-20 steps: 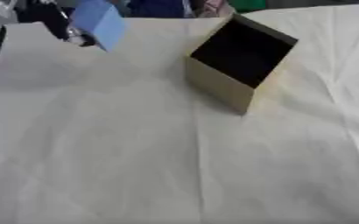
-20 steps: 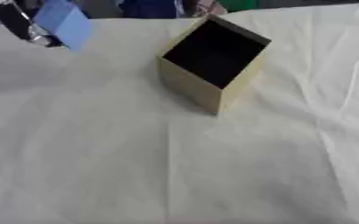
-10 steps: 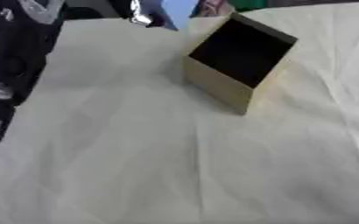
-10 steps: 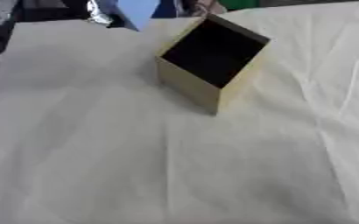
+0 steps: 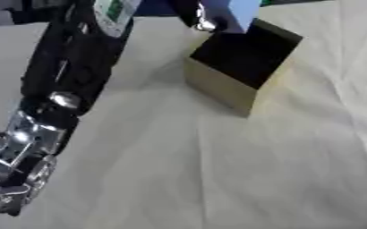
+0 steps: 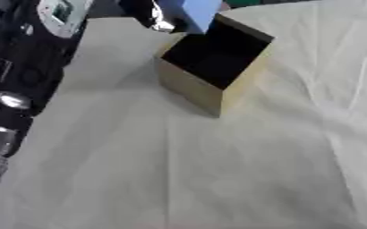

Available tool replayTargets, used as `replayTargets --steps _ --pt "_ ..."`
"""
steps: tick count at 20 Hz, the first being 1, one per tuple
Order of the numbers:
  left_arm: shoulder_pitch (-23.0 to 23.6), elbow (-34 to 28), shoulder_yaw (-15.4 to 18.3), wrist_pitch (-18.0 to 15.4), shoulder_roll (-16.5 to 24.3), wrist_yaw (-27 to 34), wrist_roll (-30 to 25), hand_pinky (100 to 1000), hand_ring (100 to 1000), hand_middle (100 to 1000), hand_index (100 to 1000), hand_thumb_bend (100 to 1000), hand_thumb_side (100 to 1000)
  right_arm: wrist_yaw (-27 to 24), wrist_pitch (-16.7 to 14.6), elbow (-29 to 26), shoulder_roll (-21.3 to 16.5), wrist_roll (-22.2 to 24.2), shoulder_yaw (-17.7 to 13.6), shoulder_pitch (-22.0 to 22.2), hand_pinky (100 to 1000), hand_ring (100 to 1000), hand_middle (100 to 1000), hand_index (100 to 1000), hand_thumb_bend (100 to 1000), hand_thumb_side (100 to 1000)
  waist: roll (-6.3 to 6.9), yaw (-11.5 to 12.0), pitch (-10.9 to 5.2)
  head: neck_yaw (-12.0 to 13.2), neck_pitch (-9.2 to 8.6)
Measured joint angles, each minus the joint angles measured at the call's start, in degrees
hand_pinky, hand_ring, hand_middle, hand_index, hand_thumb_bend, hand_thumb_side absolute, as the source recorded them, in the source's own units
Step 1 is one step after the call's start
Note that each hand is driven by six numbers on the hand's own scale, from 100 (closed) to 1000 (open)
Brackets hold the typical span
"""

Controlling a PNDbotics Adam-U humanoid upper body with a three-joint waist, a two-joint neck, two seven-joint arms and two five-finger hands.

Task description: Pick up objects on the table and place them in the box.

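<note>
A light blue block (image 5: 235,13) hangs at the top edge, just above the far rim of the open tan box (image 5: 218,89). My left hand (image 5: 196,15) is shut on the block, its dark fingers showing at the block's left side. The box stands tilted on the cream cloth, its dark inside open toward me. My left arm (image 5: 61,80) stretches from the lower left up to the hand. My right hand shows in neither view.
The cream tablecloth (image 6: 241,170) covers the table, wrinkled on the right. My black and silver left arm fills the left side of both views. Dark shapes lie along the far edge.
My left hand has carried the blue block rightward, from the table's far left to above the box's far rim. The arm now reaches further across the view.
</note>
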Motion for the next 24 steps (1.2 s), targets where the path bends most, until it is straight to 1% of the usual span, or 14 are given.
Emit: replayTargets --steps 4,8,10,13,15,16,18,19,20,21,24 --pt "-0.05 1.92 1.45 0.74 -0.84 -1.92 3.65 875 747 535 686 100 349 -0.91 -0.41 0.0 -0.31 0.66 0.25 -1.38 658 768 586 726 100 811 0.36 -1.6 0.78 2.32 -0.28" --pt "-0.19 3.03 2.63 1.38 -1.03 -5.21 7.33 874 751 539 689 100 331 -1.46 -0.54 0.0 -0.31 1.23 0.27 -1.91 658 769 586 726 100 812 0.47 -2.67 1.28 3.77 -0.41" --pt "-0.19 3.68 2.83 1.56 -1.04 -7.09 9.28 870 757 580 759 100 322 -1.66 -0.56 0.0 -0.31 1.48 0.31 -2.15 658 769 586 727 100 812 0.5 -2.96 1.46 4.16 -0.73" --pt "-0.17 4.76 2.84 1.8 -1.04 -9.93 12.13 870 765 610 780 100 326 -1.85 -0.56 0.0 -0.3 1.77 0.6 -2.36 658 769 586 726 100 812 0.5 -3.25 1.52 4.51 -0.79" --pt "-0.03 5.6 2.81 1.55 -1.06 -11.87 14.04 876 776 627 797 100 370 -1.88 -0.53 0.0 -0.3 1.88 0.6 -2.38 657 770 586 726 100 813 0.5 -3.44 1.62 4.53 -0.81" --pt "0.15 6.1 2.8 1.26 -1.06 -12.76 15.0 878 779 631 802 100 377 -1.89 -0.53 0.0 -0.3 1.98 0.61 -2.41 657 770 586 727 100 813 0.5 -3.51 1.7 4.53 -0.81" --pt "0.4 7.17 2.8 0.44 -1.12 -14.67 16.86 889 803 667 824 221 437 -1.96 -0.52 0.0 -0.29 2.06 0.62 -2.62 657 770 586 727 100 814 0.58 -3.84 1.82 4.53 -0.81" --pt "0.57 7.73 2.8 -0.08 -1.26 -15.58 17.78 892 814 685 836 296 481 -2.04 -0.51 0.0 -0.28 2.09 0.63 -2.67 656 770 586 727 100 814 0.64 -3.96 1.82 4.54 -0.81" --pt "0.67 8.34 2.79 -0.68 -1.48 -16.43 18.66 898 825 701 843 346 497 -2.1 -0.49 0.0 -0.27 2.15 0.65 -2.8 656 770 586 727 100 814 0.69 -4.08 1.84 4.54 -0.81" --pt "0.74 8.96 2.78 -1.25 -1.58 -17.31 19.54 902 832 713 849 386 512 -2.15 -0.48 0.0 -0.26 2.23 0.69 -2.85 656 771 586 727 100 814 0.7 -4.19 1.86 4.55 -0.81" --pt "1.14 10.76 2.78 -2.58 -1.58 -20.03 22.27 921 844 736 862 450 527 -2.29 -0.4 0.0 -0.26 2.34 0.92 -2.86 656 771 586 727 100 815 0.92 -4.38 1.87 4.6 -0.81"
